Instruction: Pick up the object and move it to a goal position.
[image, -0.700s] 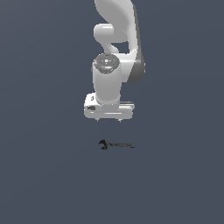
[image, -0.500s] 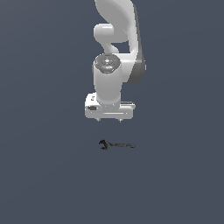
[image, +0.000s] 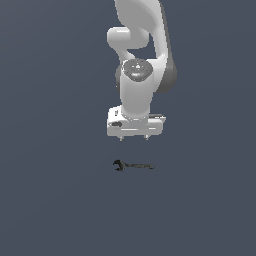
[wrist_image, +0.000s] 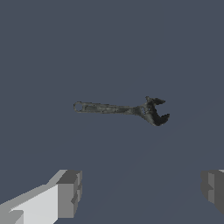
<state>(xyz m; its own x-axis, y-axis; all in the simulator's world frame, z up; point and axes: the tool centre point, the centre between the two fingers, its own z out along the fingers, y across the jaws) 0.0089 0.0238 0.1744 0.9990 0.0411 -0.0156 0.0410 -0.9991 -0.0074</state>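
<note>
Lying ungrasped below the gripper (image: 133, 138): wrench (image: 133, 165), flat on the surface. Fingers (wrist_image: 68, 194) spread wide, nothing held. Descent, grasp and transfer are judged outstanding.

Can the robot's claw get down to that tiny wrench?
Probably yes. The gripper hangs open above the wrench, which lies flat on the floor with nothing between them or beside it.

I work in a bare simulated scene, not a real room: a flat, even dark grey-blue floor (image: 45, 200) runs to every edge, with no walls or furniture. My white arm (image: 137, 85) looks smooth and rendered, and under it lies only a small dark wrench (image: 132, 165).
</note>
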